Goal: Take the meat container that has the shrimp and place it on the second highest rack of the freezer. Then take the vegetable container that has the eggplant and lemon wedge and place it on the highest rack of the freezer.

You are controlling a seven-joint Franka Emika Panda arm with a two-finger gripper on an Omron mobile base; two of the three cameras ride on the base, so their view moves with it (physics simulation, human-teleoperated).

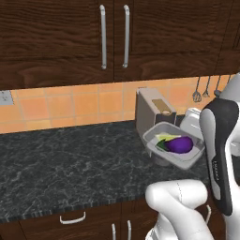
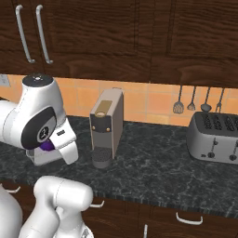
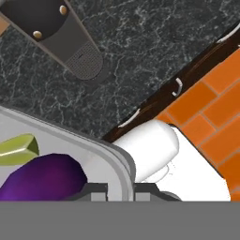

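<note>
Hand [image 3: 121, 190] clamped on rim of grey tray [image 1: 187, 161]; eggplant [image 1: 181, 144], lemon wedge [image 1: 167, 137] inside, above counter [image 1: 70, 164].

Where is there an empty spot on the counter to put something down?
The dark counter is bare left of the coffee machine, from the tiled wall to the front edge. A smaller bare patch lies between coffee machine and toaster. The tray with the eggplant crowds the coffee machine.

The tray [image 1: 185, 161] I carried was pale grey, the eggplant [image 1: 181, 144] in it glossy dark purple, the lemon wedge [image 1: 167, 138] yellow-green. Below me the counter [image 1: 65, 164] was black marbled with white veins, the wall tiles [image 1: 70, 105] orange, the cabinets [image 1: 51, 37] dark brown wood, and the coffee machine [image 2: 108, 125] taupe grey.
</note>
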